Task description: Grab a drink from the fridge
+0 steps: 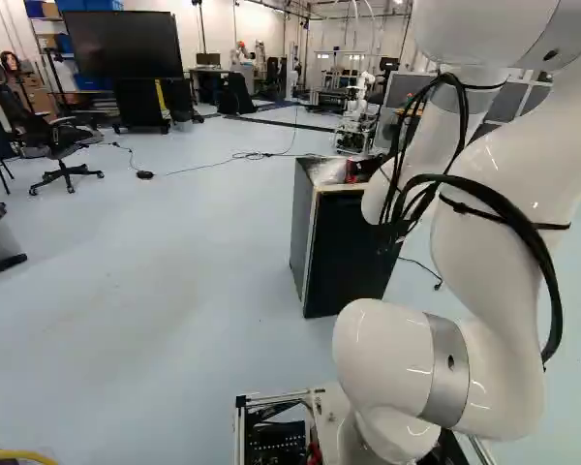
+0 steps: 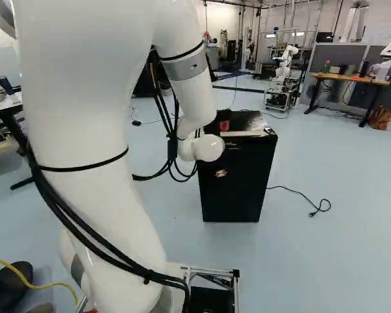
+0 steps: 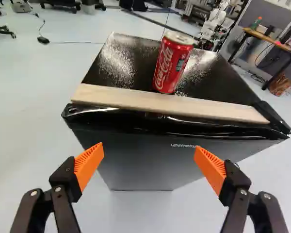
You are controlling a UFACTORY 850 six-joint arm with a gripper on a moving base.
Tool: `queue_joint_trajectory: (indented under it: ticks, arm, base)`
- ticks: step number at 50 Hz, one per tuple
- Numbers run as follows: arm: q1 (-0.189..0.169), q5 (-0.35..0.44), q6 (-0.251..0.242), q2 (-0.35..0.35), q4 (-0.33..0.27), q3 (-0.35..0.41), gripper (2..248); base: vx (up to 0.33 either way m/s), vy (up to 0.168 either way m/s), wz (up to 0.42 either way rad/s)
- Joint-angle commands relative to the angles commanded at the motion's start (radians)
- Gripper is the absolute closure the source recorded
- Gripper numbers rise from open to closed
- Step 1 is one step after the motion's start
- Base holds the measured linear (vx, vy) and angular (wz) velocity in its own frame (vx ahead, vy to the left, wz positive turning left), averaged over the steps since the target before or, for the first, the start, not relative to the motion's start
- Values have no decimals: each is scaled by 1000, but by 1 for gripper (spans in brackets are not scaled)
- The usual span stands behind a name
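Wrist view shows the gripper [image 1: 368, 167] with its fingers spread wide, grasping nothing. The red can [image 3: 171, 65] stands upright on top of the black fridge [image 3: 136, 160], just beyond the wooden strip [image 3: 165, 102], ahead of the gripper between twelve and one o'clock, apart from its fingers.

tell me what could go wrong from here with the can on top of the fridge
The gripper is open, with the fridge front ahead between its fingers; driving straight in at this height could ram the fridge rather than reach the can.

The can stands upright right by the wooden strip, so a low approach might catch the strip, and a finger could tip the can if the approach is off-centre.
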Motion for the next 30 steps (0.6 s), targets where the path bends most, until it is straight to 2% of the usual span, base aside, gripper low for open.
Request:
queue_joint_trajectory:
  ticks: [23, 30]
  arm:
    - [7, 227, 0, -12, 123, -13, 3]
    - [19, 267, 0, -30, 150, -35, 3]
  base:
    - [0, 0, 0]
    - [0, 0, 0]
